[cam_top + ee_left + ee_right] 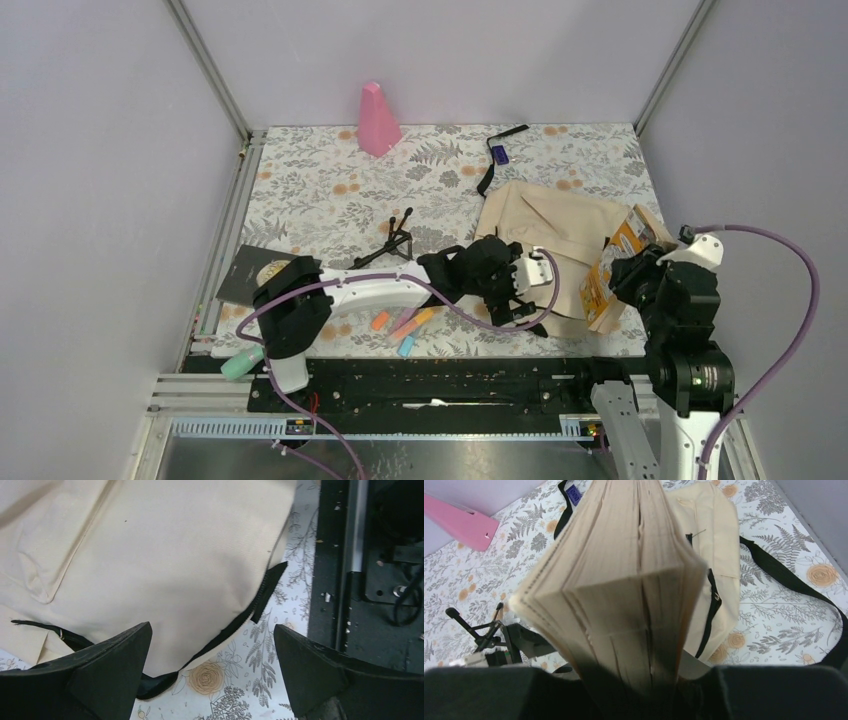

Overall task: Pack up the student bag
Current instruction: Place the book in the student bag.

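Backpack (165, 565) fabric looks soft and floppy, slumped just ahead of the wide-open left gripper (211, 635), black zipper edge (235, 625) between its jaws probably the firmest pinch, while the right gripper (640, 275) clamps upright books (624, 590).

Bag (545, 225): beige, black straps and zip trim. Table (320, 190): white, grey ferns, orange flowers. Cone (377, 120): pink. Book (612, 265): orange cover, tan page edges. Markers (412, 322): orange, pink, blue.

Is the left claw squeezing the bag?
No, the left claw gapes wide open over the student bag and its black zipper edge, gripping nothing.
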